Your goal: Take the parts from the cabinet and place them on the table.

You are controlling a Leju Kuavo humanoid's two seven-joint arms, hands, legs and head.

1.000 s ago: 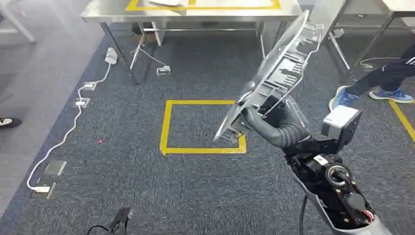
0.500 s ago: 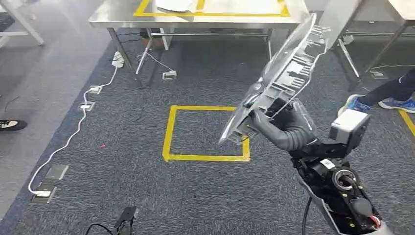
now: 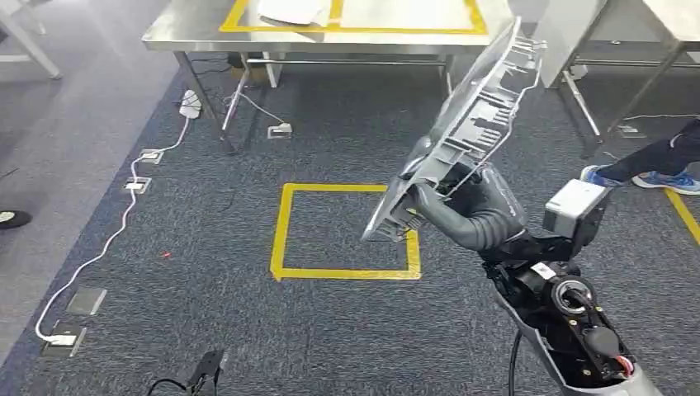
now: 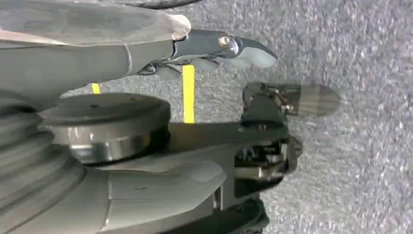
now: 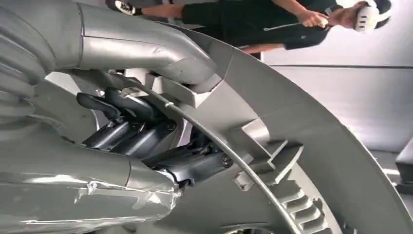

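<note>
R hand [image 3: 466,210], dark rubbery fingers on a silver arm, grips the task part: a long grey moulded-plastic panel [image 3: 472,124] w/ ribs, clips and small tabs on one face, smooth curved skin on the other. Panel is held up off the floor, tilted steeply, lower end at the hand and upper end leaning away toward the brushed stainless-steel table [image 3: 198,29] w/ thin metal legs. Hand holds the panel's lower end; dark fingers [image 3: 437,202] wrap the ribbed side. In the R wrist view the thick grey thumb [image 5: 146,46] presses over the panel's curved edge [image 5: 311,131] while the darker fingers [image 5: 141,134] curl in behind a thin rib, so the part is clamped between thumb and fingers.

L hand [image 4: 234,126] hangs over the carpet; one slim dark finger [image 4: 229,46] w/ a pale tip juts out straight, others lie apart from it, nothing between them, so it's slack and holding nothing.

Floor is coarse blue-grey looped carpet [image 3: 248,330] w/ a yellow tape square [image 3: 281,227] stuck on it, partly behind the panel's lower end. Table top carries a yellow tape outline [image 3: 239,16] and a pale flat sheet-like item [image 3: 289,10]; can't tell what. White cable [image 3: 107,235] runs along the carpet edge past metal floor sockets [image 3: 87,301]. A person's legs in dark trousers and blue trainers [image 3: 660,169] stand at far right, well apart from the panel.
</note>
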